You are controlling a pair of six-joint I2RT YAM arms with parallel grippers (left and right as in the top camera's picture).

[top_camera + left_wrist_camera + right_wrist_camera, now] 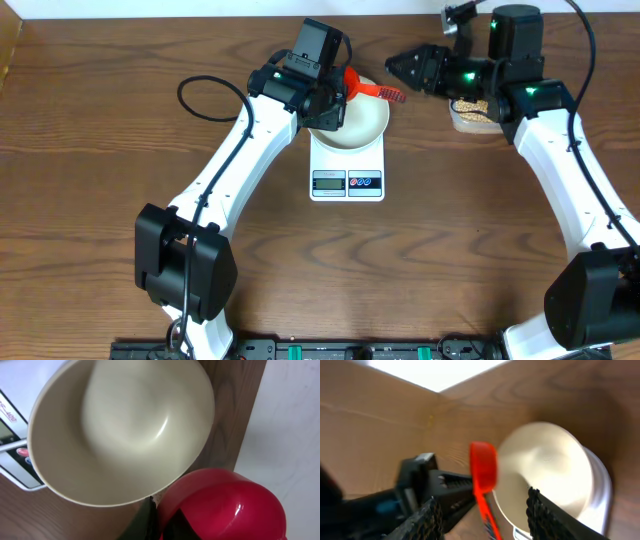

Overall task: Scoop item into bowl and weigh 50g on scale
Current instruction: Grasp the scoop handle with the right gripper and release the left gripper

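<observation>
The left gripper (338,92) appears clamped on the red scoop (357,80), holding it on edge at the 12 o'clock rim of the empty bowl (362,122). The bowl sits on the scale (347,182), ready for weighing. At the bowl's 2 o'clock the right gripper (395,68) is half open just beyond the tip of the handle, probably for a handover. The beans (468,104) wait in the clear tub (470,118) at 3 o'clock on the bench (100,200).
</observation>
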